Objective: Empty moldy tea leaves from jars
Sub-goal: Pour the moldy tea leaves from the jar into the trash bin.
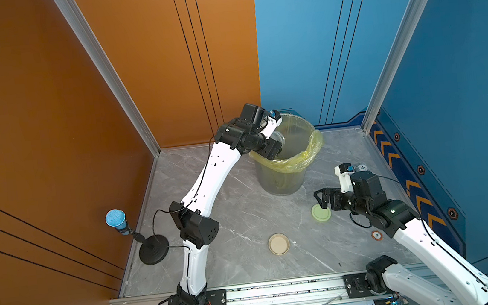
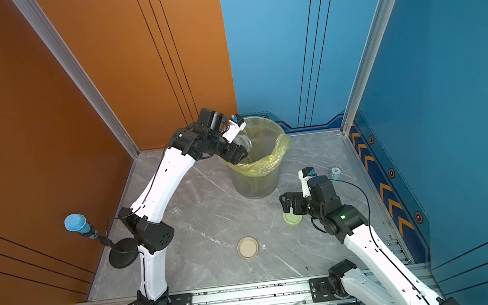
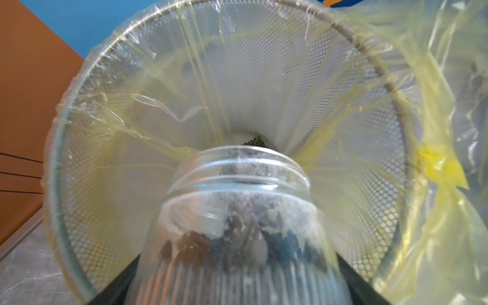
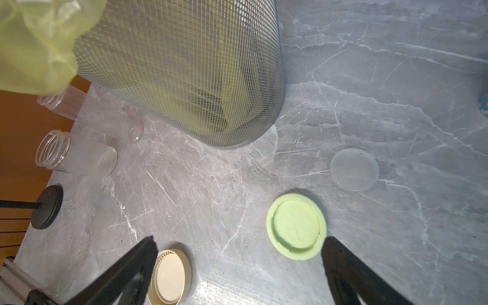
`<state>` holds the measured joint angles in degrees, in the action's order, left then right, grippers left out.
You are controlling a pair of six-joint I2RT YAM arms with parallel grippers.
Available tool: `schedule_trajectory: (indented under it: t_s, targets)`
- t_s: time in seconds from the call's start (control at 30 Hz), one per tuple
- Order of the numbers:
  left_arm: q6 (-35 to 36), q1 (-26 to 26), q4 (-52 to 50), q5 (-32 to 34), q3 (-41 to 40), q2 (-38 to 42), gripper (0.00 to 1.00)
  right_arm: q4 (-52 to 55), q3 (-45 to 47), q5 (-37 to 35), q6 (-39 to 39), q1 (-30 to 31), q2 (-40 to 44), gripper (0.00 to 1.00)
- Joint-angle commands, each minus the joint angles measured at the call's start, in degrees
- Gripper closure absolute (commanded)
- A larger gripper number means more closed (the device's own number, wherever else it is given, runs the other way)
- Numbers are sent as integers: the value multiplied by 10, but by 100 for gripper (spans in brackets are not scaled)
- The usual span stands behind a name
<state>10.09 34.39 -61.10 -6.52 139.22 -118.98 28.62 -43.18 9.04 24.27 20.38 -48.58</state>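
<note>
Left pincer (image 1: 272, 150): jaws partly spread and clamped on either side of the wide jar (image 3: 237, 211), pinching its ribbed body. I held it tipped mouth-down inside the mesh bin (image 3: 66, 111) so that what fell would land in the yellow bag (image 1: 314, 145) and not on the desk (image 1: 243, 209). The bin stood toward the far edge of the desk.

Tea leaves (image 3: 232, 237): dark crumbs lay inside the jar behind the neck. A small heap (image 3: 254, 141) showed at the bottom of the bag, just past the rim. Pour not finished, by my judgement.

Right pincer (image 1: 324, 198): jaws spread wide, holding nothing, touching nothing. It hung just above the pale green lid (image 4: 295, 229), probably parked clear of the pour.

All the lids were off and lay flat: the beige lid (image 4: 171, 277) toward the near edge, the translucent lid (image 4: 353, 169) beyond the green one.

The short jar (image 4: 76, 155) and the tall jar (image 4: 92, 116) stood upright beside the bin, toward the left edge. Both looked empty.
</note>
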Motion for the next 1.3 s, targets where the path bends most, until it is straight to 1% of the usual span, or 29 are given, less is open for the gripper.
schedule_trajectory:
  t_s: [0.0,0.1,0.2,0.4,0.53,0.63,0.73,0.8,0.87,0.93,0.97,1.03,1.1,1.2,1.27]
  targets:
    - [0,7,2,27,23,1,57,-3,7,6,-1,5,10,0]
    - [6,12,2,39,32,3,57,-1,7,3,-2,4,17,0]
    - [7,13,2,37,41,7,57,2,3,4,-3,5,16,0]
    - [12,11,-1,42,27,-5,58,-2,-1,6,1,8,23,0]
    - [12,9,2,33,50,7,58,-19,1,-4,-11,19,47,0]
    - [-6,-5,13,-3,53,22,58,-40,-3,-26,-34,35,69,0]
    - [-23,-19,26,-46,54,37,58,-73,-11,-70,-52,55,95,0]
    - [-31,-27,39,-74,53,50,58,-110,-18,-86,-72,64,110,0]
    - [-40,-36,54,-100,53,61,59,-152,-26,-95,-76,68,116,0]
    - [-45,-44,68,-122,49,74,59,-173,-55,-81,-65,62,97,0]
    - [-45,-49,73,-130,47,81,59,-175,-82,-62,-50,55,76,0]
    - [-45,-55,84,-141,41,92,59,-162,-145,-23,-19,44,17,0]
    - [-34,-58,100,-149,25,106,59,-122,-231,18,7,37,-57,0]
    - [-7,-57,152,-148,-38,139,60,-104,-319,38,20,35,-135,0]
    - [5,-59,220,-149,-103,167,60,-107,-358,57,30,26,-170,0]
